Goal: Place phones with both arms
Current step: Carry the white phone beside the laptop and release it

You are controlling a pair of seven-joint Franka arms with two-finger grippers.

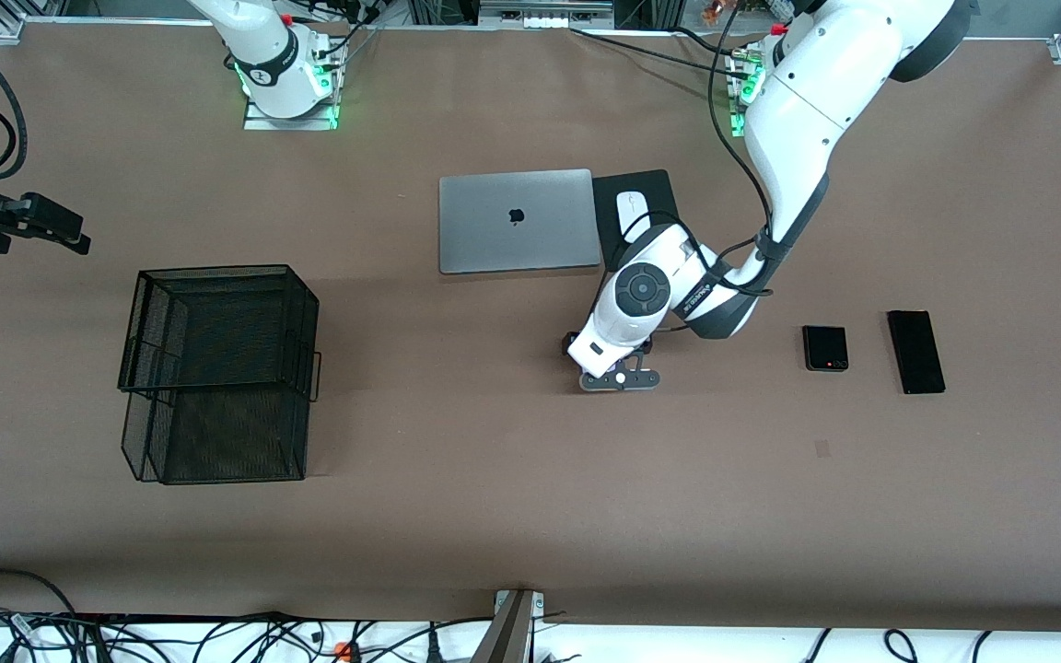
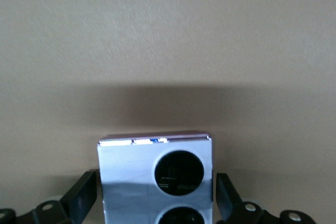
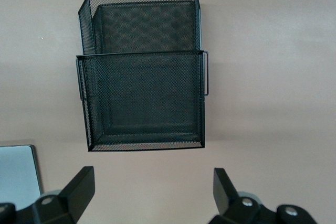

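Now, phone vs left claw: we see the white-lavender phone [image 2: 155,179] between the left claw's [image 2: 156,195] parted fingers, unclamped, frame bottom.
Right claw: right claw [image 3: 152,190] apart, empty, waiting above the mesh basket [image 3: 142,72].

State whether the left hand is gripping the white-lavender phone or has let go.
Let go: the left hand is open, fingers clear of the phone.
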